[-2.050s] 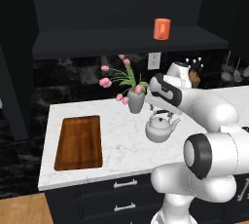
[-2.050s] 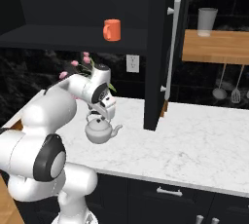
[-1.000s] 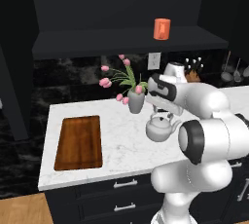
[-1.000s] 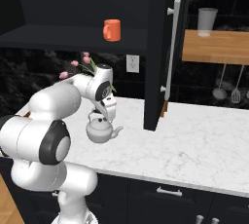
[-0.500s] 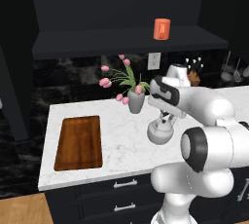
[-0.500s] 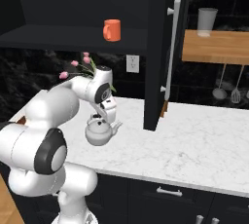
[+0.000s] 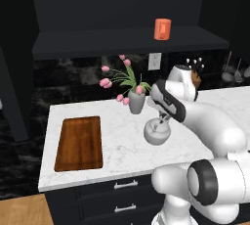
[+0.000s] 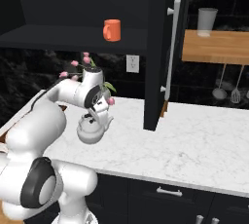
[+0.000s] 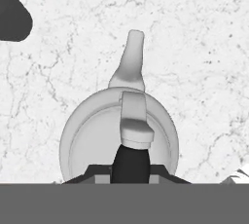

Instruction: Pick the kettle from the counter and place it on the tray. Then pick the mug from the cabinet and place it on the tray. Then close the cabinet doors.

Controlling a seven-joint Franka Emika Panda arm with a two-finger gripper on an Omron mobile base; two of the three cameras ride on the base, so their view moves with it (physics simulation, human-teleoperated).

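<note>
Kettle (image 9: 119, 130) handle hides the fingers.

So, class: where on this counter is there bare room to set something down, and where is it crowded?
Free: the tray, bare wood; the counter right of the open cabinet door. Crowded: the middle, where the flower vase, the kettle and the arm bunch together.

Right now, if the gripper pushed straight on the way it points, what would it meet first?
The gripper points down, shut on the kettle handle. Straight on, it would meet the kettle's lid, then the counter below.
</note>
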